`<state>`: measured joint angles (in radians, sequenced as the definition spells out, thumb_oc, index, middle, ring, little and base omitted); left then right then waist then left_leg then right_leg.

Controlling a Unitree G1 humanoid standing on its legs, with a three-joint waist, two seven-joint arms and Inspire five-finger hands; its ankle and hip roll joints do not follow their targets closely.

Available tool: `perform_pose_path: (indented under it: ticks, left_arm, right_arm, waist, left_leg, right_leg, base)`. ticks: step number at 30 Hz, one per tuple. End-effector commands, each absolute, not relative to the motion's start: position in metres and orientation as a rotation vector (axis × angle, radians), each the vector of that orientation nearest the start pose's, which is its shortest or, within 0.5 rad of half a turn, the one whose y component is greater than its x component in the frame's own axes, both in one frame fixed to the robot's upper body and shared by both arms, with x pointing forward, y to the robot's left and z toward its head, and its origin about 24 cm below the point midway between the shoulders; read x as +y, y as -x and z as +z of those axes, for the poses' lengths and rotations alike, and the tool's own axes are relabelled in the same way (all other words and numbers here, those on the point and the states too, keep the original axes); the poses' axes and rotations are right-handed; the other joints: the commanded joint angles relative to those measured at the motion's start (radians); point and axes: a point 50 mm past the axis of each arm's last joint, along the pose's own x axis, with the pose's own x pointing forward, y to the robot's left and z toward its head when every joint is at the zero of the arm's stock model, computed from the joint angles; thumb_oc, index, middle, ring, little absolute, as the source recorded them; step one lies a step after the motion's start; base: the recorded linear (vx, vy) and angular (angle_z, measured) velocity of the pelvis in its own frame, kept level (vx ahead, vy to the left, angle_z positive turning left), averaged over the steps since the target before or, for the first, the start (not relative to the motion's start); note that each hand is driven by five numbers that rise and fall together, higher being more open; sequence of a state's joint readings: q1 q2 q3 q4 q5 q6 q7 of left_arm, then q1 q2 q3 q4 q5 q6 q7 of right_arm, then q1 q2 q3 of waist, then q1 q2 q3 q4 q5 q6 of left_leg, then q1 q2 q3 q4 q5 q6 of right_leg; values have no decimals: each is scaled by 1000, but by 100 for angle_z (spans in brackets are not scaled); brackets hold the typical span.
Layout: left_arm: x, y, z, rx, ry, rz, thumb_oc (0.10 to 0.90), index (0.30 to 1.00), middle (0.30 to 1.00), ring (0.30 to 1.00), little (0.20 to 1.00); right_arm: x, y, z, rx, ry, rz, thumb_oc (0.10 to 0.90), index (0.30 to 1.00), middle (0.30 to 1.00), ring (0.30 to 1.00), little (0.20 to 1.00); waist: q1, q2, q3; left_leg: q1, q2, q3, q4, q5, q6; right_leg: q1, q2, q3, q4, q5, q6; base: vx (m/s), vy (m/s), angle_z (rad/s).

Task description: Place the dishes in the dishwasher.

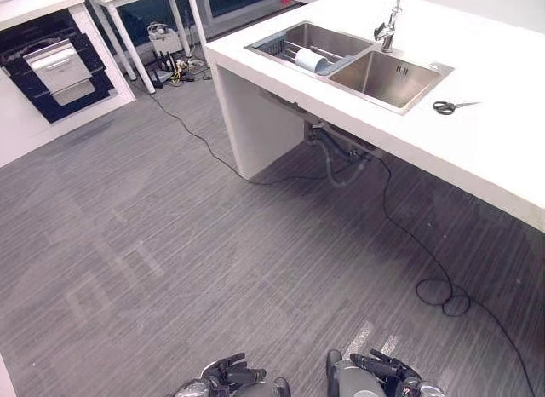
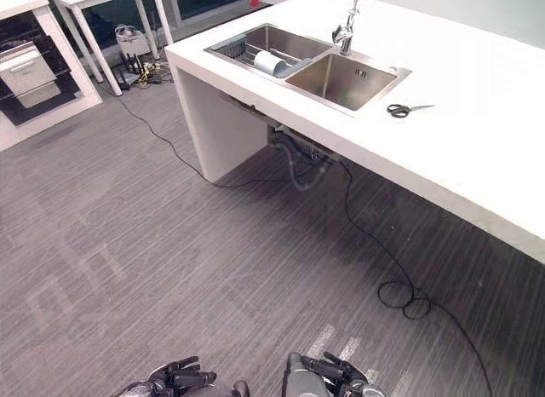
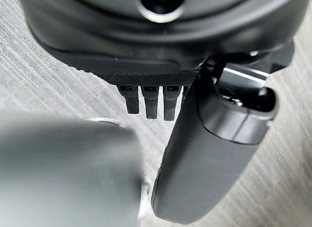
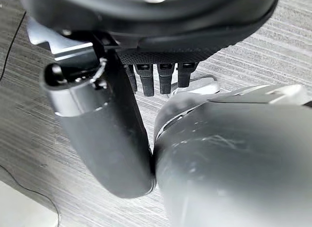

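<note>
White bench (image 1: 477,65) across the left eye view's upper right, steel sink (image 1: 387,77) set into it; a pale dish (image 1: 310,60) lying in the far basin beside a rack (image 1: 274,46), scissors (image 1: 444,107) on the bench past the sink. Dishwasher (image 1: 53,66) far off at upper left, standing shut with a towel hanging on its front, well apart from the sink. Left hand (image 1: 228,376) and right hand (image 1: 375,370) low at the bottom edge over the grey floor (image 1: 213,261).

Right eye view: same layout, nothing loaded yet as far as visible.

Left wrist view: fingers (image 3: 151,103) hanging relaxed, holding nothing.

Right wrist view: fingers (image 4: 163,78) likewise loose and empty.

Judged barely begun: dish not yet picked up, whole carry to the dishwasher left.
</note>
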<state>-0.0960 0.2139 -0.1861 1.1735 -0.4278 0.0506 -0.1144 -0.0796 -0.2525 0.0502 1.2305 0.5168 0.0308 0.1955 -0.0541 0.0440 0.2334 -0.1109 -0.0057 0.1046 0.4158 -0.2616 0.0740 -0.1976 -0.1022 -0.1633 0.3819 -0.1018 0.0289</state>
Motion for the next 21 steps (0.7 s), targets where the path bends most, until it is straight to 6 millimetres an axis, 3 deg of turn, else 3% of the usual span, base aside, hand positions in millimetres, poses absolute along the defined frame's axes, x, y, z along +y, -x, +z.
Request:
perform_pose_path:
  ticks: [1,3,5,7,8,10,14,15,17,18,19,21]
  left_arm:
    - [206,-147,-148,1070,139,62,800,900,900,900,900]
    - [200,-151,-148,1057,122,26,800,900,900,900,900]
    - [199,-152,-148,1065,132,30,800,900,900,900,900]
    - [200,-151,-148,1078,129,28,800,900,900,900,900]
    - [203,-149,-149,1090,95,12,800,900,900,900,900]
    - [205,-148,-149,1098,67,-5,800,900,900,900,900]
    - [209,-144,-150,1109,27,-35,800,900,900,900,900]
    - [214,-144,-149,1120,11,-20,800,900,900,900,900]
    - [220,-144,-148,1117,25,-9,800,900,900,900,900]
    - [221,-147,-147,1111,34,-7,800,900,900,900,900]
    - [221,-156,-143,1089,32,-8,800,900,900,900,900]
    - [220,-159,-142,1081,31,-5,800,900,900,900,900]
  right_arm:
    - [-254,-113,-150,1138,-199,-262,800,900,900,900,900]
    - [-263,-111,-148,1140,-203,-309,800,900,900,900,900]
    - [-264,-112,-148,1137,-205,-328,800,900,900,900,900]
    - [-264,-112,-148,1129,-209,-352,800,900,900,900,900]
    - [-266,-115,-146,1123,-162,-343,800,900,900,900,900]
    - [-264,-117,-146,1125,-105,-306,800,900,900,900,900]
    - [-264,-115,-147,1115,-141,-353,800,900,900,900,900]
    - [-264,-115,-147,1111,-149,-344,800,900,900,900,900]
    - [-264,-114,-147,1112,-144,-326,800,900,900,900,900]
    - [-264,-113,-148,1111,-141,-319,800,900,900,900,900]
    - [-264,-116,-146,1097,-157,-322,800,900,900,900,900]
    - [-265,-119,-145,1088,-169,-323,800,900,900,900,900]
  waist:
    - [-7,26,51]
    - [-2,35,64]
    - [2,37,57]
    - [14,29,52]
    - [30,25,42]
    - [35,22,35]
    - [34,18,28]
    - [29,18,32]
    - [8,17,41]
    - [0,17,48]
    - [-5,10,65]
    - [-14,-9,74]
  left_leg:
    - [-90,151,-53,-116,164,-134]
    - [-188,204,-40,-116,219,-158]
    - [-193,204,-22,-116,209,-152]
    - [-184,181,-24,-116,198,-145]
    - [-170,140,-44,-116,183,-129]
    - [-139,105,-30,-116,154,-100]
    - [-97,51,-11,-116,111,-38]
    - [-70,33,2,-116,80,-9]
    - [-45,18,-4,-116,60,3]
    - [-33,11,-8,-116,53,1]
    - [-27,2,-6,-116,45,-4]
    - [-20,-19,2,-116,33,-3]
  right_leg:
    - [171,58,-26,-82,-135,17]
    - [212,49,-26,-82,-176,8]
    - [236,27,-32,-82,-190,21]
    - [255,0,-36,-82,-195,35]
    - [276,-23,-36,-82,-192,50]
    - [316,-44,-55,-82,-168,57]
    - [269,-81,-71,111,-81,68]
    - [204,-71,-78,204,-52,60]
    - [126,12,-57,193,-77,48]
    - [94,43,-64,156,-84,38]
    - [81,63,-90,-4,-75,31]
    - [32,42,-81,-82,-32,48]
  base:
    - [184,255,55]
    - [324,420,86]
    - [331,414,51]
    - [304,387,13]
    - [346,460,-21]
    - [361,480,-35]
    - [252,362,-16]
    - [207,276,-19]
    - [240,180,-18]
    - [262,39,-27]
    - [178,-10,-12]
    - [138,-44,-3]
